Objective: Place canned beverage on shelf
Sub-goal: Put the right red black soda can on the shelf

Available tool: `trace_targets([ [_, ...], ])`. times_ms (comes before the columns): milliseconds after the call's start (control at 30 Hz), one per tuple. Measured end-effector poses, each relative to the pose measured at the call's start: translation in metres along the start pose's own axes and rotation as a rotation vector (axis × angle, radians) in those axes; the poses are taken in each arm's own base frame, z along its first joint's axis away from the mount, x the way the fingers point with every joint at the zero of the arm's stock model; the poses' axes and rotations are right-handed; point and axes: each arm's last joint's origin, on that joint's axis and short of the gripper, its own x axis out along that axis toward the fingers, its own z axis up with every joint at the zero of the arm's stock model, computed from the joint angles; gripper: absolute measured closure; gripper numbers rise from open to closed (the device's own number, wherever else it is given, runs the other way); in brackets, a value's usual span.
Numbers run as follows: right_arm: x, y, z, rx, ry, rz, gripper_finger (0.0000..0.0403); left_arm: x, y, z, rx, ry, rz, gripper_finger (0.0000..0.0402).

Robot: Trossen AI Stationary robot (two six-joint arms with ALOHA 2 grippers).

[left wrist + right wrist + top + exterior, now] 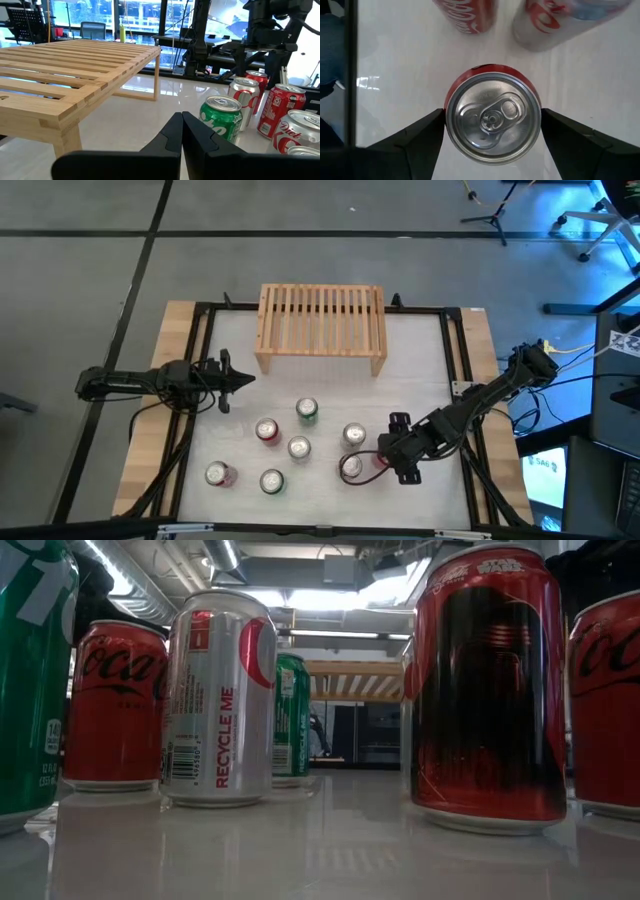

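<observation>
The shelf [322,328] stands at the table's [430,350] far edge, well apart from the cans. The right gripper [492,125] hovers over a red can [492,117], fingers [415,137] open; can's base hidden. Left gripper [240,379] closed, empty

Red, silver and green cans [299,447] stand on a white table [420,370]. The slatted shelf [322,326] is pale wood; one red can [490,680] carries a black panel.
</observation>
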Motion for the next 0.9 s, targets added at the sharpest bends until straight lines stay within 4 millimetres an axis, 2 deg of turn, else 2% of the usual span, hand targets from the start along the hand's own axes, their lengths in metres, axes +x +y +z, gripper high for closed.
trace_targets([
  [333, -0.002, 0.001, 0.002, 0.000, -0.015, 0.011, 0.0088, 0.000, 0.000, 0.000, 0.000, 0.000, 0.000, 0.0401],
  [567, 0.009, 0.005, 0.005, -0.003, 0.030, 0.046, 0.0088, 0.000, 0.000, 0.000, 0.000, 0.000, 0.000, 0.0401],
  [900, 0.012, 0.005, 0.005, -0.031, 0.032, 0.039, 0.0090, 0.000, 0.000, 0.000, 0.000, 0.000, 0.000, 0.0401],
])
